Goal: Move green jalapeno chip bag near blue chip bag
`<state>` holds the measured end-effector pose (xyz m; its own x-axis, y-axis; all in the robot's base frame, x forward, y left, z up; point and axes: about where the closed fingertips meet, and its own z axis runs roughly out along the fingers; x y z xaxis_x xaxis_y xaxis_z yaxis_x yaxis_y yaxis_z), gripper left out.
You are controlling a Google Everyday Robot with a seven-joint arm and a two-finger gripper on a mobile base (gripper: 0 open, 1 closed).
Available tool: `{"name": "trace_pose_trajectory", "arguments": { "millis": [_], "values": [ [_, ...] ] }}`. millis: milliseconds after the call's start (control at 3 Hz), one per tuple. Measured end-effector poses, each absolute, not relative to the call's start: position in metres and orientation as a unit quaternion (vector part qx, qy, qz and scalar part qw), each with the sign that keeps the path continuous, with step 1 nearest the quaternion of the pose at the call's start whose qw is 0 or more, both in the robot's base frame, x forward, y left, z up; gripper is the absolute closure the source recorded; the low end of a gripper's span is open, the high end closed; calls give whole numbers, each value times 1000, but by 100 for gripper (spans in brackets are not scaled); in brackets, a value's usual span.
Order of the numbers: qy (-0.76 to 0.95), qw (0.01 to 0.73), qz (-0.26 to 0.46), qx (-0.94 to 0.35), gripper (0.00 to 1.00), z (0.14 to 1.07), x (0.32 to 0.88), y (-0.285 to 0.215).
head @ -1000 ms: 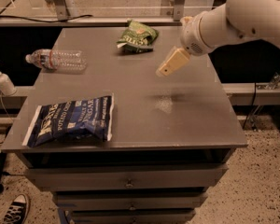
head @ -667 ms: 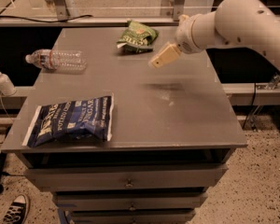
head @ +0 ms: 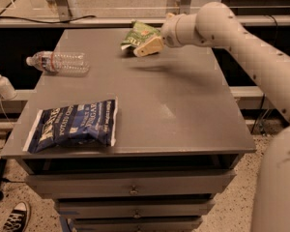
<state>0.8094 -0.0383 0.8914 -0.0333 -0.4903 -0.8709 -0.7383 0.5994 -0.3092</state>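
Note:
The green jalapeno chip bag (head: 137, 34) lies crumpled at the far edge of the grey table, near its middle. The blue chip bag (head: 73, 124) lies flat at the table's front left corner. My gripper (head: 147, 48) reaches in from the right on a white arm and hovers just in front of and partly over the green bag's right side. Its cream fingers (head: 150, 46) point left toward the bag.
A clear plastic water bottle (head: 59, 62) lies on its side at the table's (head: 183, 110) far left. A spray bottle (head: 2, 84) stands off the table to the left. Drawers sit below the front edge. A shoe (head: 13, 217) is on the floor at lower left.
My gripper has moved left and toward the far edge, from the table's right-middle to right beside the green bag. The bags and bottle have not moved.

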Motion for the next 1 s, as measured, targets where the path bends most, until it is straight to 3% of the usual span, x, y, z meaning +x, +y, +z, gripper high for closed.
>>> {"name": "trace_pose_trajectory", "arguments": {
  "millis": [333,1000],
  "values": [
    [712,538,148,-426,0,871,842,-15],
    [722,531,162,-414,41,851,859,-7]
  ]
}}
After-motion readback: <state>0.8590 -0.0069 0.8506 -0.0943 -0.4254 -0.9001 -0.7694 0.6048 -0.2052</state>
